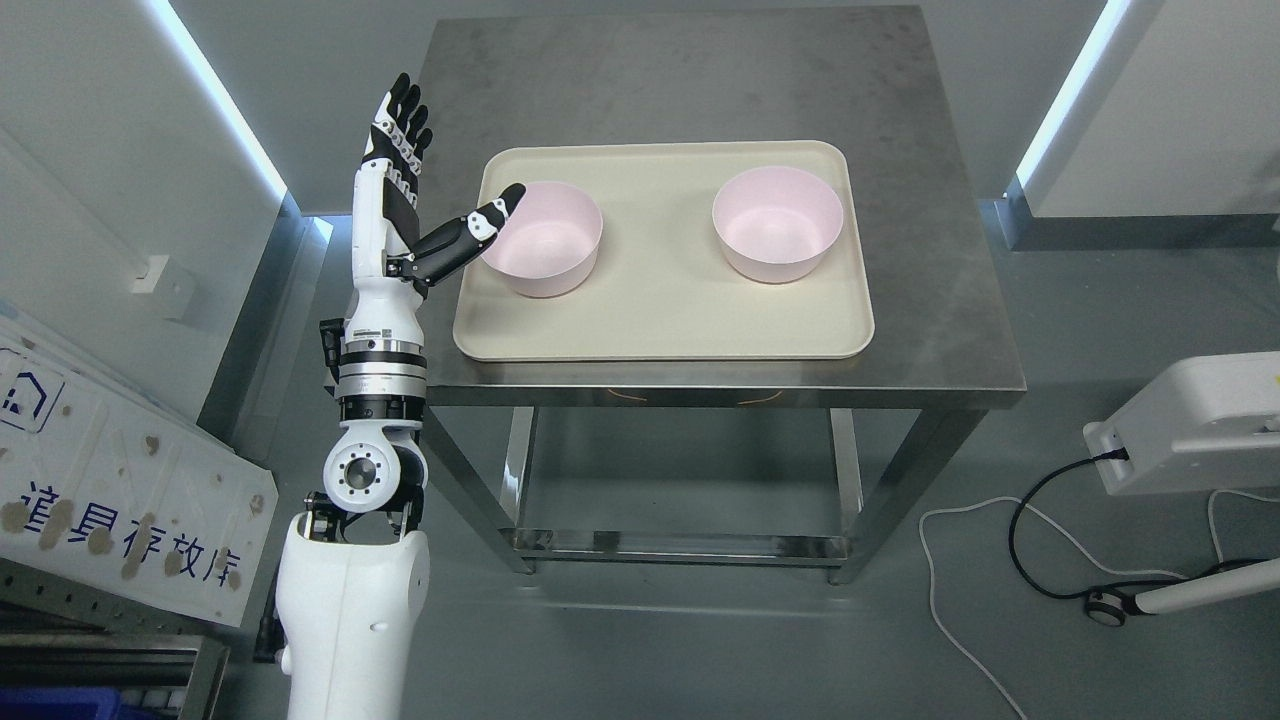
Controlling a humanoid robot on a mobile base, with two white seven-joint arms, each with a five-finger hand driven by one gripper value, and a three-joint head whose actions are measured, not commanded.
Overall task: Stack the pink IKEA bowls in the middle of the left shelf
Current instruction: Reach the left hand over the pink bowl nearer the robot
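Just right of the open left hand [405, 190] sits a pink bowl [545, 240]

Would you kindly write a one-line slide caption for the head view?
Open left hand beside the left pink bowl; second pink bowl shares the beige tray.

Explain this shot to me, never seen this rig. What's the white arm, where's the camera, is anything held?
One picture, taken from a camera on a humanoid robot's head, looking down. The white jointed arm at the left is its left arm, ending in a left hand with fingers spread and the thumb reaching over the rim of the left bowl; it holds nothing. A metal table carries a beige tray with two pink bowls, the right bowl standing apart. The right arm is out of view.
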